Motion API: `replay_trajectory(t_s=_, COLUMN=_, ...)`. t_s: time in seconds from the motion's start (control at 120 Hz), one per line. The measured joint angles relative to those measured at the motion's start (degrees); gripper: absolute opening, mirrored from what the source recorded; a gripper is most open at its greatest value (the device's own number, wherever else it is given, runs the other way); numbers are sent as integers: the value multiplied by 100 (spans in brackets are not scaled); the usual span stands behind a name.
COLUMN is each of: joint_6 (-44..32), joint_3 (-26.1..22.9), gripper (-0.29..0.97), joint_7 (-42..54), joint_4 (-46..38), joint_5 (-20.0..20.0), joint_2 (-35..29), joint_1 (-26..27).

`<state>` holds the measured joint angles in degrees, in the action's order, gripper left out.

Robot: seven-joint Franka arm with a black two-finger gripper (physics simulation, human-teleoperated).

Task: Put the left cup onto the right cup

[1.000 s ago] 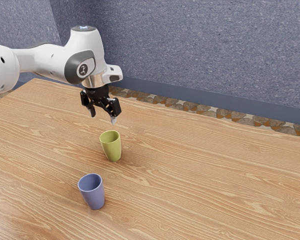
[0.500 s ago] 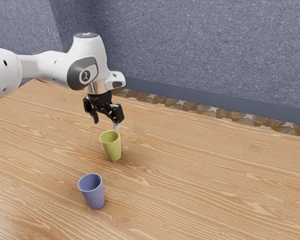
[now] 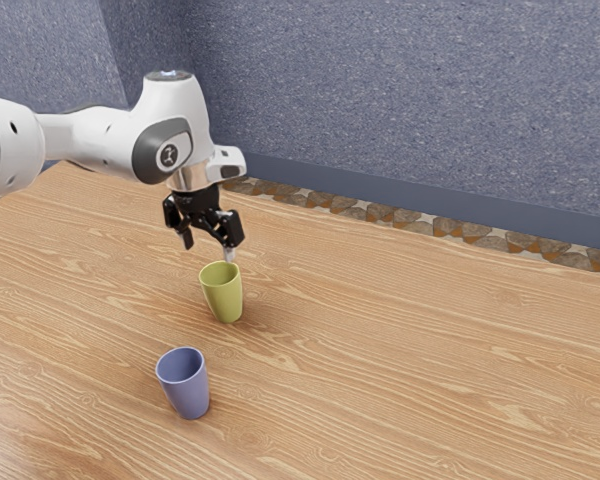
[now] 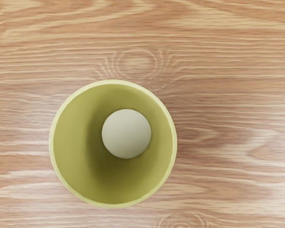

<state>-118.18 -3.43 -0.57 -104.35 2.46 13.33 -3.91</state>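
Down and slightly toward the exterior view's right is how the gripper [image 3: 211,243] has gone since a second ago, closing most of the gap above the green cup [image 3: 222,291]; over the last half second it has barely shifted. Its two black fingers stand spread apart with nothing between them, so the tool is open and holds nothing. One pale fingertip [image 3: 230,255] hangs just over the green cup's rim, and whether it touches the rim cannot be told from this side. The green cup stands upright on the wooden table [image 3: 430,340], mouth up, directly under the hand. In the wrist view the same cup [image 4: 76,142] is seen straight down its mouth – a round rim, sloping inner wall and a paler round floor at the middle – with bare wood grain of the table [image 4: 228,71] all around it. The purple cup [image 3: 183,382] also stands upright, mouth up, nearer the camera in the exterior view and a little toward that view's left of the green one; the two cups are apart, not touching, and neither has moved from its spot. The white arm [image 3: 90,140] reaches in from the exterior view's left, its wrist bent so the hand points down at the table. Behind the table rises a grey-blue wall [image 3: 430,90], with a strip of brown stones [image 3: 460,228] along its foot.
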Motion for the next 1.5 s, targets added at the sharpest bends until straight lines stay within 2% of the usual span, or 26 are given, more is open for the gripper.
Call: replay_trajectory(t_s=1.5, joint_6=-501, joint_3=-61, gripper=68, joint_7=-10, joint_4=9, joint_5=-69, joint_2=465, joint_1=-5)
